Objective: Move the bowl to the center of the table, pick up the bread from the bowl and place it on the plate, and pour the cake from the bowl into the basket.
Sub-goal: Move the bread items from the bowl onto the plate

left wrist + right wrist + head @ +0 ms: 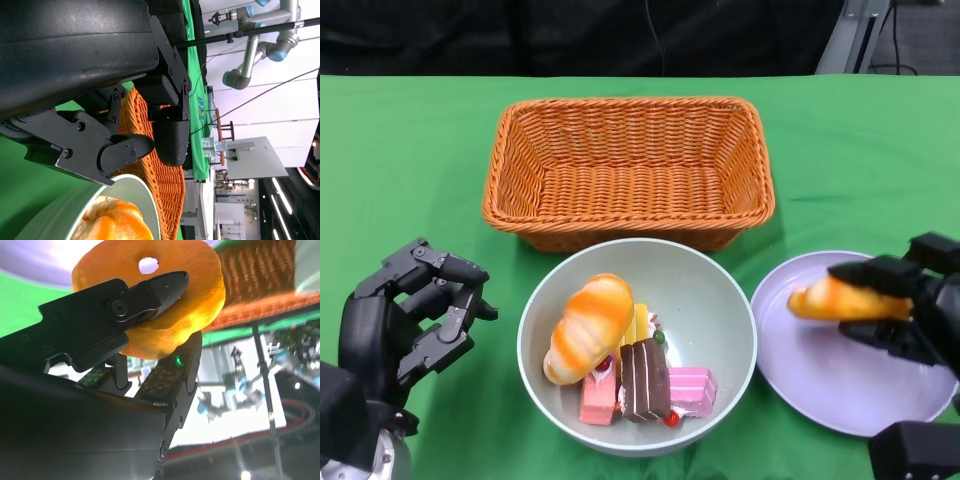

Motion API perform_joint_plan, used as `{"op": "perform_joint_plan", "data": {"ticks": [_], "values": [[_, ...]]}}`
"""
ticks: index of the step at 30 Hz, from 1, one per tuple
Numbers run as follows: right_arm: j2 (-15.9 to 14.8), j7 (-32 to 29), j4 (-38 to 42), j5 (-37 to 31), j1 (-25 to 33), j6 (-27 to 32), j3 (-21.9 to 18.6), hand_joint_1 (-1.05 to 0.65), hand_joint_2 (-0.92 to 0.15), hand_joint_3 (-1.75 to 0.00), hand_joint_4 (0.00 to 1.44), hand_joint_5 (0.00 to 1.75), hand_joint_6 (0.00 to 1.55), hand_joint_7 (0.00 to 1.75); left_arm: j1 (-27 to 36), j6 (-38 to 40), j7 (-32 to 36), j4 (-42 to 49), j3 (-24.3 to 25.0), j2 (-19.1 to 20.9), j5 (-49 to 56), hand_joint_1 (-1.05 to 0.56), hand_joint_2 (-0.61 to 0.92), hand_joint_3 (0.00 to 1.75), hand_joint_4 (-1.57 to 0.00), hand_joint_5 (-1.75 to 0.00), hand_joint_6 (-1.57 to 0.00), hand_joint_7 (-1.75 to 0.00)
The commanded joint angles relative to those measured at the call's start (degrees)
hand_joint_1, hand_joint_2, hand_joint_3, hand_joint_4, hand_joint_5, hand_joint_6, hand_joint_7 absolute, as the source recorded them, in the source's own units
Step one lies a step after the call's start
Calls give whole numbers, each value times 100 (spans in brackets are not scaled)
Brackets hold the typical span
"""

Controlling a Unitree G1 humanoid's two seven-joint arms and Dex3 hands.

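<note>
Black fingers (150, 290) of the right hand (905, 300) fill the right wrist view, pinched on a ring-shaped orange bread (165, 305) with a hole through it; in the head view that bread (835, 298) hangs over the lilac plate (820, 375), not touching it as far as I can tell. Grasp sits across the ring's body, one finger on top, others under. Bread looks light and soft, likely squashes a bit, so a gentle hold is enough, and a release just above the plate should do. Outward from those fingers, toward the robot's left, sits the pale bowl (730, 300), just beside the plate and touching or nearly touching the basket (520, 160) beyond it. Bowl holds a second bread, an orange-striped roll (588, 325), plus cake pieces (645, 380) in pink, brown and yellow packed beside it. Roll looks puffy and light; take it across the middle from above. Cakes look small, soft, fragile; pouring fits better than pinching. Bowl looks rigid and smooth, maybe slippery; hold it at the rim. Left hand (415, 315) hovers off the bowl's far side over the green counter (410, 150), fingers (125, 150) curled and nearly closed, holding nothing; left wrist view shows them near the bowl rim (145, 197), not on it. Judged stage: first bread about to be set down, roll and pour not yet done.
</note>
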Motion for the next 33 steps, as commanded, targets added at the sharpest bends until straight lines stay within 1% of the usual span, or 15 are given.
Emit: {"op": "perform_joint_plan", "data": {"ticks": [1, 3, 5, 7, 11, 12, 13, 14, 15, 16, 17, 21, 24, 28, 33], "values": [[17, 90, 55, -9, -45, 138, 276, -18, -85, -2, 91, 121, 111, 31, 57, -17, -4, -79, 25, 73, -44, -7, 77, 68, -80, -145, -84, -114], [31, 155, 33, -22, 1, 225, 424, -17, -85, -1, 91, 121, 111, 31, 69, -11, 6, -102, 21, 70, -38, -7, 77, 69, -80, -144, -84, -114], [56, 163, 16, -52, 54, 333, 576, -16, -80, -1, 97, 109, 115, 24, 85, 2, 26, -132, 15, 67, -23, -7, 77, 69, -80, -144, -83, -114], [75, 150, 5, -86, 96, 480, 711, -16, -80, -1, 99, 106, 117, 22, 91, 6, 33, -139, 11, 72, -10, -7, 77, 70, -80, -145, -83, -114], [25, 497, -223, -8, 219, 800, 819, -23, -82, -1, 95, 105, 115, 14, 75, -44, 26, -97, 12, 77, 6, -7, 78, 69, -79, -146, -83, -115], [-1, 608, -321, 25, 260, 874, 820, -28, -82, -1, 94, 79, 112, 7, 67, -49, 2, -84, 15, 77, -10, -6, 79, 69, -79, -146, -82, -115], [-45, 851, -509, 94, 341, 979, 797, -30, -82, 0, 96, 65, 111, 5, 57, -57, -7, -57, 20, 80, -15, -6, 79, 69, -79, -146, -82, -115], [-90, 1105, -698, 178, 422, 1059, 771, -34, -84, -1, 91, 36, 102, 2, 50, -43, -20, -44, 25, 83, -27, -6, 79, 68, -79, -146, -82, -116], [-123, 1287, -846, 246, 484, 1120, 753, -35, -85, -1, 89, 22, 98, 1, 46, -31, -23, -36, 27, 85, -33, -7, 79, 68, -79, -146, -82, -116], [-163, 1477, -1073, 316, 580, 1201, 720, -36, -85, -1, 87, 15, 96, 1, 42, -14, -28, -29, 29, 89, -40, -7, 79, 67, -80, -146, -83, -115], [-194, 1638, -1333, 381, 699, 1290, 679, -40, -85, -1, 78, 7, 85, 0, 43, 5, -28, -33, 28, 91, -43, -7, 79, 67, -80, -145, -83, -115], [-277, 2102, -2156, 522, 1077, 1533, 527, -47, -86, -1, 56, 0, 56, 0, 47, 14, -11, -61, 22, 84, -37, -7, 79, 67, -80, -146, -84, -116], [-359, 2551, -2688, 629, 1302, 1641, 418, -49, -89, -2, 46, 0, 45, 0, 46, 15, -46, -67, 23, 81, -65, -6, 79, 69, -80, -147, -83, -119], [-456, 3164, -3231, 770, 1535, 1759, 275, -51, -90, -2, 40, 0, 41, 0, 46, -60, -11, -32, 22, 93, -16, -6, 77, 73, -81, -148, -81, -123], [-463, 3374, -3429, 779, 1653, 1831, 173, -51, -90, -1, 40, 1, 43, 1, 44, -73, 14, -6, 30, 101, 4, -8, 76, 73, -80, -148, -81, -123]]}}
